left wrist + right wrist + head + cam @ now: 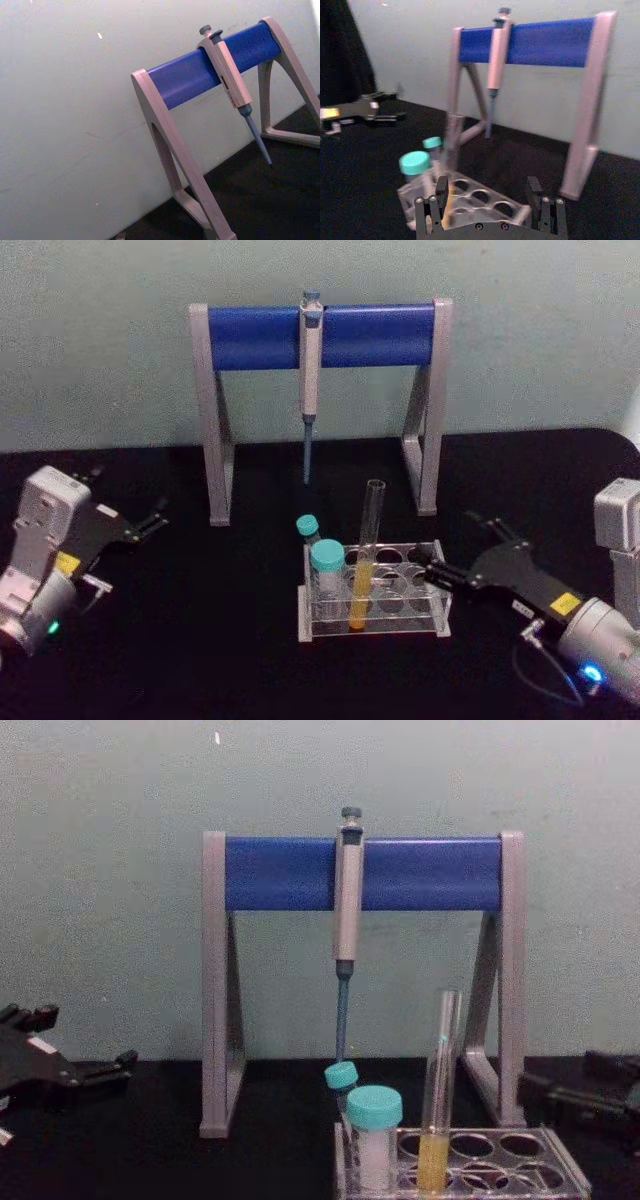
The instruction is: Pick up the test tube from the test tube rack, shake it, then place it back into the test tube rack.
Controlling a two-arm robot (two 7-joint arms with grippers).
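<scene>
— What could have gone wrong for you there?

— Your right end effector (487, 192) had its fingers spread at the right end of the test tube rack (420, 625), holding nothing. The test tube (368, 550) leaned in a front hole, just beside the wide vial (327, 570). I judged that a reach across could have nudged the rack or clipped the vial. The tube was uncapped, so a hard shake could have spilled its yellow liquid.

— And the count?

— One test tube, one rack, one wide vial, one small capped tube (308, 528), and one pipette (310, 370) on one stand (260, 337). There were two end effectors: your left end effector (150, 520) was parked unclenched on the worktop (200, 640), well apart.
</scene>
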